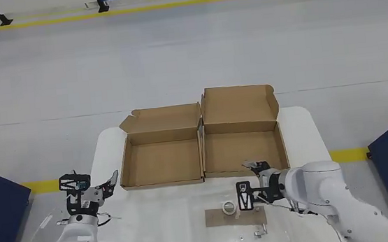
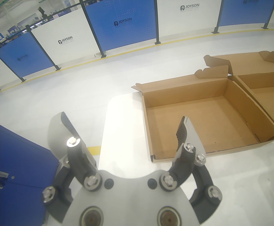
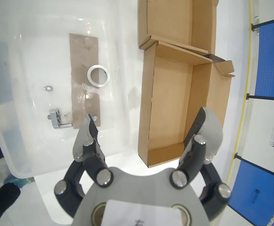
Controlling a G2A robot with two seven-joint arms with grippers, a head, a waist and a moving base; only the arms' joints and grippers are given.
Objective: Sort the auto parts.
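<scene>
Not started, by the look: left box [image 1: 161, 163] & right box [image 1: 242, 151] empty, ring [image 3: 98, 75], bracket [image 3: 56, 122], washer [image 3: 48, 88] all in clear bin [image 3: 27, 53]; left gripper [image 2: 124, 124] & right gripper [image 3: 145, 115] wide open, holding nothing.

logo lettering on partition panels [image 2: 65, 40] | right pincer [image 3: 145, 113] mount label [image 3: 139, 214]: cut off
</scene>
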